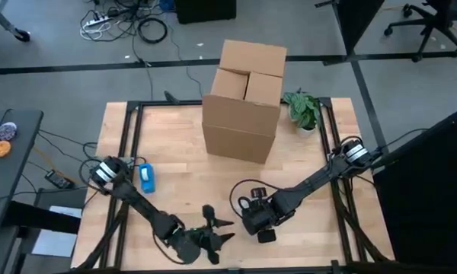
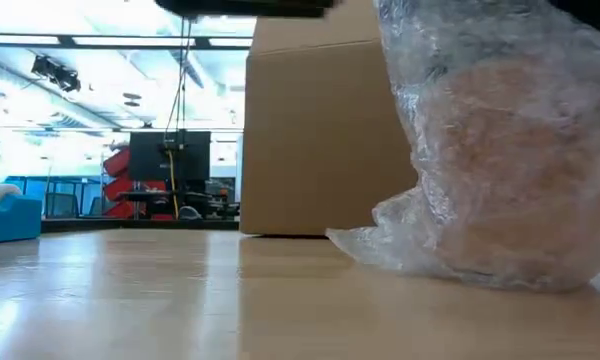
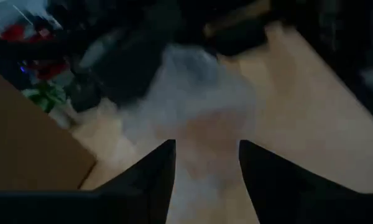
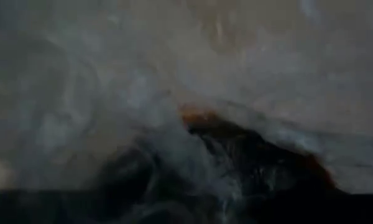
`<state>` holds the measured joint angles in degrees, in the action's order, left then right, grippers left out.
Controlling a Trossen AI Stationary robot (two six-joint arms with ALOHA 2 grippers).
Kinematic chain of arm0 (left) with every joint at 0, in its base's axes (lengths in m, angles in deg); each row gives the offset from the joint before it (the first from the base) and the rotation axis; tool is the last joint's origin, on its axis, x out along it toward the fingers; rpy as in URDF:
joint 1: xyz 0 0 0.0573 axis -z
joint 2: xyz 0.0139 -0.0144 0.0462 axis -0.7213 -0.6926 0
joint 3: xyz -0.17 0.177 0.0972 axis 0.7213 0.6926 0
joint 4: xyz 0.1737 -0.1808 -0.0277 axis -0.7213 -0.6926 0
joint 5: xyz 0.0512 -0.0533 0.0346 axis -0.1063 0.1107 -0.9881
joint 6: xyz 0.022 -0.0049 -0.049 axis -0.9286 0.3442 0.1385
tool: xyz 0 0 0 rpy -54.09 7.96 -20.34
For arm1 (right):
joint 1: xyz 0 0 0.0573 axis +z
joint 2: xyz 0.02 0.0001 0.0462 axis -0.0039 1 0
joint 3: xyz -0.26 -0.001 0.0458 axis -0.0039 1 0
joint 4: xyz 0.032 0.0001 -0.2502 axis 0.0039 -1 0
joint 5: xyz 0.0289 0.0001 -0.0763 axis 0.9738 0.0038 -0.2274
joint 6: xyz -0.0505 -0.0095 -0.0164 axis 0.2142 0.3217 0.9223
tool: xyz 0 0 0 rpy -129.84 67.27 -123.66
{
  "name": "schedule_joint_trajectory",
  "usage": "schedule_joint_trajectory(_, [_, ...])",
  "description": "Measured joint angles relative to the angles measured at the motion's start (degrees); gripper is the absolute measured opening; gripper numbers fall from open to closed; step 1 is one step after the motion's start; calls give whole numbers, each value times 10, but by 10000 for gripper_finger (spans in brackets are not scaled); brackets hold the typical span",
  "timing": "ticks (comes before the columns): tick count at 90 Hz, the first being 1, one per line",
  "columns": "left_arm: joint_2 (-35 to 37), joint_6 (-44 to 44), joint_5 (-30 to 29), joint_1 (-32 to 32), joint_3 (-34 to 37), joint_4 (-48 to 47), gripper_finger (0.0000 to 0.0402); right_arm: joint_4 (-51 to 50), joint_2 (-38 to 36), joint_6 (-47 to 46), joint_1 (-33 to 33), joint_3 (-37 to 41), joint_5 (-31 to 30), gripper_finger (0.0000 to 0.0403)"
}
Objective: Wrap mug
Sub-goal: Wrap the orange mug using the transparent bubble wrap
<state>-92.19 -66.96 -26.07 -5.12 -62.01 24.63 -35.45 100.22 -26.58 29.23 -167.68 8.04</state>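
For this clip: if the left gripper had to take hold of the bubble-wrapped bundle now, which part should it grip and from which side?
Probably the loose skirt of the bubble wrap where it trails flat on the table, on the bundle's side facing the left gripper. The left wrist view shows that gripper open and aimed at the wrap. The bulging body looks too wide and soft, and the right gripper is at the other side.

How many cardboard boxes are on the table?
1. The cardboard box stands at the far middle of the table, beside the small plant. The high view shows no smaller one behind it.
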Motion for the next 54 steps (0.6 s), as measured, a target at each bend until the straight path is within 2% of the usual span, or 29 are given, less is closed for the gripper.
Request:
schedule_joint_trajectory(7, [-28,-43,37,-16,5,105,162,10,0,-30,-4,0,-8,149])
schedule_joint_trajectory(13, [-50,-58,77,-32,4,140,162,10,-1,-55,-7,0,-12,149])
schedule_joint_trajectory(22, [-63,-58,110,-54,-4,146,162,9,-6,-77,-9,0,-15,149])
schedule_joint_trajectory(54, [-66,-70,151,-82,-6,157,162,-27,-51,-152,-4,1,-16,160])
